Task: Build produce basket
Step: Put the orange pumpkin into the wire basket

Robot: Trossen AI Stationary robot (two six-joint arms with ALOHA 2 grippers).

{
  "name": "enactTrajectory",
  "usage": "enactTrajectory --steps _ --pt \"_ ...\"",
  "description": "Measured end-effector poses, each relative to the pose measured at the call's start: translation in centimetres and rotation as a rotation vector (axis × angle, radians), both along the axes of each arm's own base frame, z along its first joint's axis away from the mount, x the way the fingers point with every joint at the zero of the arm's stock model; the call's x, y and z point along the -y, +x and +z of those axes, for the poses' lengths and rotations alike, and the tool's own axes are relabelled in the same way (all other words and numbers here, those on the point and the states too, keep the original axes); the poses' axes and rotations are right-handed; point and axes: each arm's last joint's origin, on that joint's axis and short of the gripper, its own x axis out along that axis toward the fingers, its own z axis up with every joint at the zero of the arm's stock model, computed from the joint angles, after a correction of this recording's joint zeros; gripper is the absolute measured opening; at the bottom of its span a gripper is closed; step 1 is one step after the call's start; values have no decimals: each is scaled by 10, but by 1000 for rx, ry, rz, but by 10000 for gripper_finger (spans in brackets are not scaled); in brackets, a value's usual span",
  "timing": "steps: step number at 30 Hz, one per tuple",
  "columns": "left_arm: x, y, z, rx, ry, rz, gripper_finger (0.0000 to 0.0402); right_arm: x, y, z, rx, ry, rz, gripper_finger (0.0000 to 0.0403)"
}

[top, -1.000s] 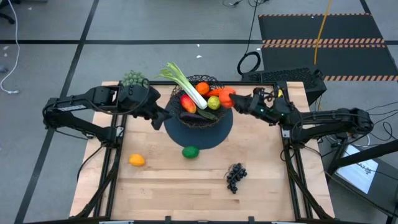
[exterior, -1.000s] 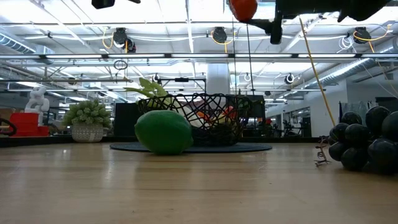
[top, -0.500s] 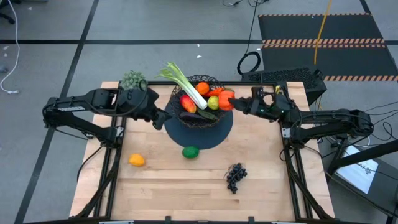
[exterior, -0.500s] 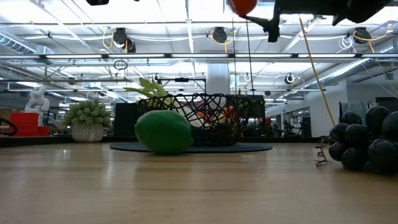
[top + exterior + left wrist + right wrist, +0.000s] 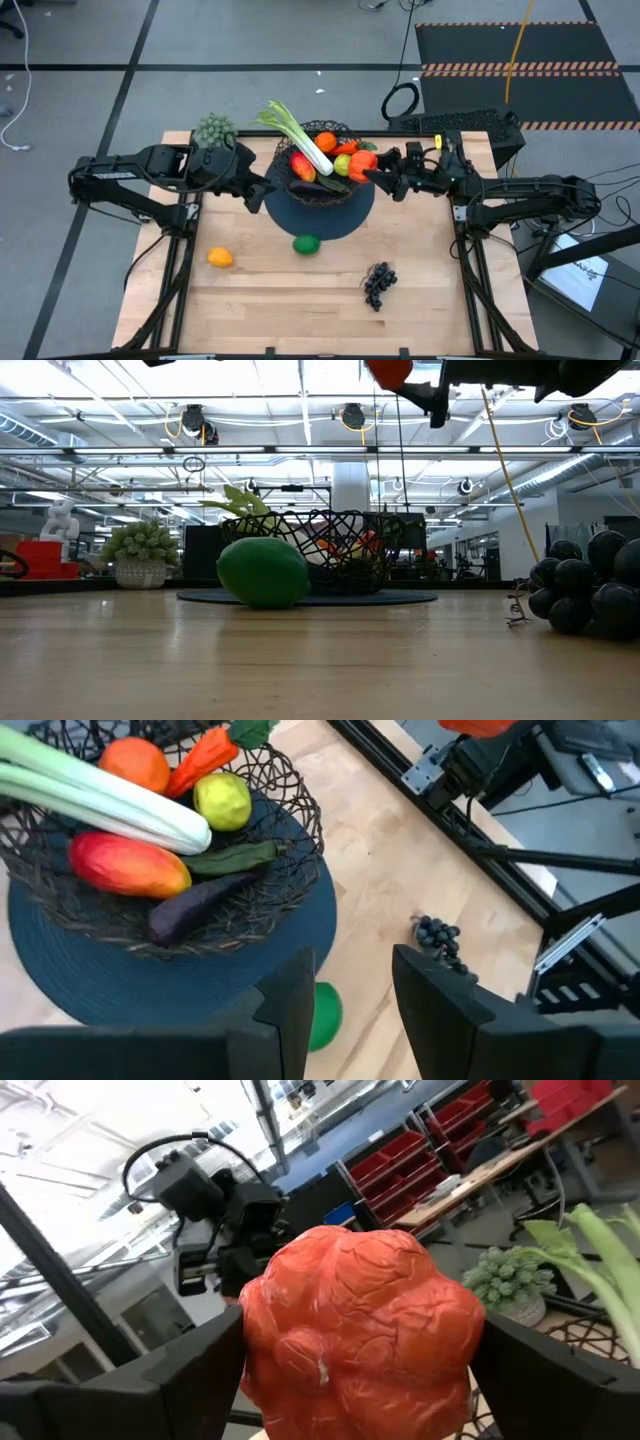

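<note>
The right gripper (image 5: 372, 174) is clasping a lumpy red tomato (image 5: 360, 1325) above the black wire-mesh basket's (image 5: 343, 132) rim; its wrist view alone is revealing the ridged skin. The left gripper (image 5: 262, 190) is hovering part-open, empty.

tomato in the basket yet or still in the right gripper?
Still held. The right gripper is shut on the tomato, in the air at the basket rim's right edge; its fingers flank it.

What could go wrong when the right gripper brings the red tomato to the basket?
1. The basket already holds a leek, mango and more; the tomato might roll off the pile.
2. The right gripper holds the tomato high above the rim; dropped from there, it could bounce out.
3. The left gripper waits beside the basket, so the arms could crowd each other.
</note>
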Motion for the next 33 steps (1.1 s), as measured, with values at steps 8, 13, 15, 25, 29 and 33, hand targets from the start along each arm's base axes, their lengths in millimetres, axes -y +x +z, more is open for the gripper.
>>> enactTrajectory --steps 8,13,15,25,29,33 --pt "-2 0 0 -24 115 -55 136 1 0 -2 5 163 -4 336" --pt "-2 0 0 -25 120 -59 136 5 1 -10 -30 357 -3 336" --pt "-2 0 0 -26 130 -52 136 7 0 -13 -42 450 -5 336" --pt "-4 8 -5 -57 170 2 136 16 -2 -18 19 881 -5 336" --pt "-4 13 -9 -71 170 1 136 20 -3 -21 0 938 -3 336" --pt "-4 16 -10 -79 174 -3 136 21 -3 -21 -24 899 27 336"
